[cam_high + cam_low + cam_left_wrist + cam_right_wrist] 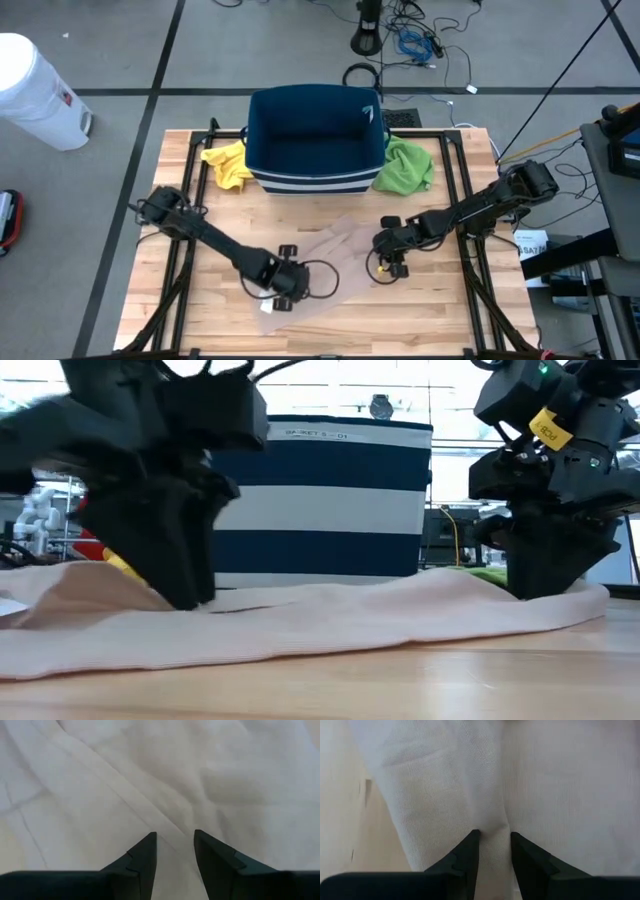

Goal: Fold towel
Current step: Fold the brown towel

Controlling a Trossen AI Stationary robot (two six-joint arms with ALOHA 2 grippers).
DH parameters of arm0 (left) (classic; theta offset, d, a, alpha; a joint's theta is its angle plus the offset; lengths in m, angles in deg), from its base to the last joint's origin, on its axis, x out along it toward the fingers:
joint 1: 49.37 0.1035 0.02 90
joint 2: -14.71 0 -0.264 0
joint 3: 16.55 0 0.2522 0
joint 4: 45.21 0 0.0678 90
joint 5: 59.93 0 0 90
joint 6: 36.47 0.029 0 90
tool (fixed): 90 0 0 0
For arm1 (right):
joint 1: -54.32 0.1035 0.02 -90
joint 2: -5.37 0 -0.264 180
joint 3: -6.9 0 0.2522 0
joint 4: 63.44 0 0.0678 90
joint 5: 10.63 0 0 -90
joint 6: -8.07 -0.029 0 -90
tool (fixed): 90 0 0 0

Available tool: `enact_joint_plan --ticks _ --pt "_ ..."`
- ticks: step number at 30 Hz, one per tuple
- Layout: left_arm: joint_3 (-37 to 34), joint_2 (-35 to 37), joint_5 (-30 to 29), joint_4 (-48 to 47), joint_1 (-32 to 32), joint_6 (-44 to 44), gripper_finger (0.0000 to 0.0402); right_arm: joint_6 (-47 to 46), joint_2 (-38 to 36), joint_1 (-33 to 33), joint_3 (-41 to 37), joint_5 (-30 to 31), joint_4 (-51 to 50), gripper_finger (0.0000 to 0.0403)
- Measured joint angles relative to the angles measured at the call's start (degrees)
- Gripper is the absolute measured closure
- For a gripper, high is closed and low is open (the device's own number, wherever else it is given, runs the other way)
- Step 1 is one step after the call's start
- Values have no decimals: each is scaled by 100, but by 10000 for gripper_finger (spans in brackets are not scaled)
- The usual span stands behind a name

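Pale beige cloth, the one towel [322, 262], lies flat on the wooden table [450, 320] in the lower middle of the high view, running aslant from lower left to upper right. Its lower-left edge reaches toward the table's near edge, while bare boards stay free to its lower right and along the left side.

Two arms work it. The left gripper [287, 283] is down on the towel's lower-left part; in the left wrist view its fingers [142, 862] stand a little apart with a ridge of cloth between them, not pinching the towel. The right gripper [391, 257] sits at the towel's upper-right end; in the right wrist view its fingers [467, 855] likewise stand narrowly apart, open around a fold of the fabric. In the low view the towel [330, 620] lies on the wood beneath both grippers.

One navy basket with white stripes [315, 140] stands at the upper middle of the table, well apart from the towel. One yellow cloth [228, 163] lies at its left, one green cloth [405, 166] at its right. One white bin [35, 92] stands on the floor at upper left.
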Motion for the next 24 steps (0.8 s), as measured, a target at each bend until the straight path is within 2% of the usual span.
enact_joint_plan --ticks 4,9,16,24 --pt "0 154 -429 -317 -89 -361 264 108 -254 -9 -11 238 50 303" --pt "-2 118 -197 -479 -27 -440 264 494 -333 -7 14 193 1142 303" --pt "-2 103 -8 -455 85 -529 264 1097 -62 -9 14 -232 2446 303" --pt "-2 101 69 65 358 10 264 1675 489 -136 20 -848 3483 303"
